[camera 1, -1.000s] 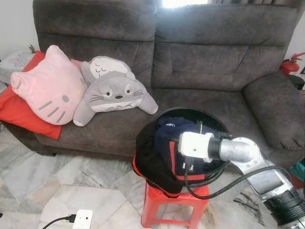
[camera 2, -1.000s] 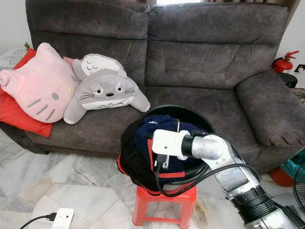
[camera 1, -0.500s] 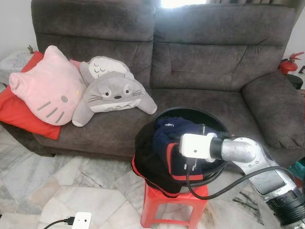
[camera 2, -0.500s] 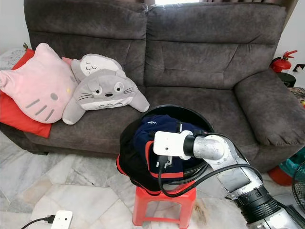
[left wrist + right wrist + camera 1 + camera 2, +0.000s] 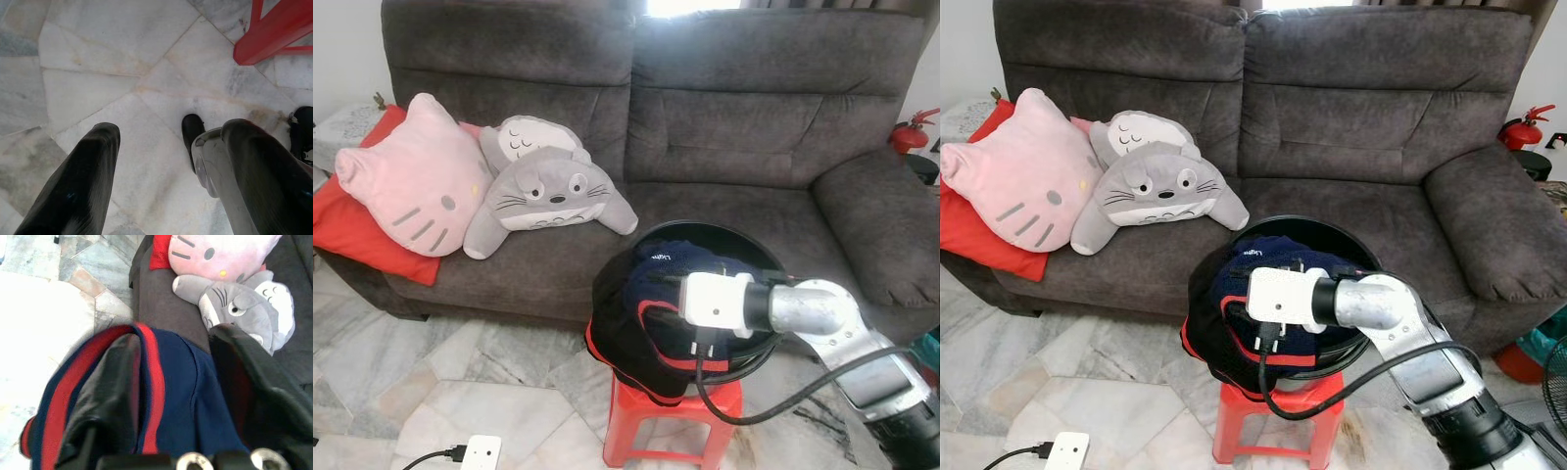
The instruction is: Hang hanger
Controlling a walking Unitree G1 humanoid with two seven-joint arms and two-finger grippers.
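hanger: hidden, i judge, under the navy-and-red garment (image 5: 636,318) heaped in the black basket (image 5: 705,229) on the red stool (image 5: 671,416). from the left: the left gripper (image 5: 173,134) hangs idle over the marble floor (image 5: 112,54), fingers apart. the pink cushion (image 5: 411,181) and grey plush (image 5: 548,191) lie at ten o'clock of the basket. the right gripper (image 5: 171,347) has pushed a little further toward nine o'clock into the heap since a second ago, its fingers (image 5: 115,391) spread, straddling the red-striped cloth, not clamped. it looks like a search for a hold; nothing is lifted yet.
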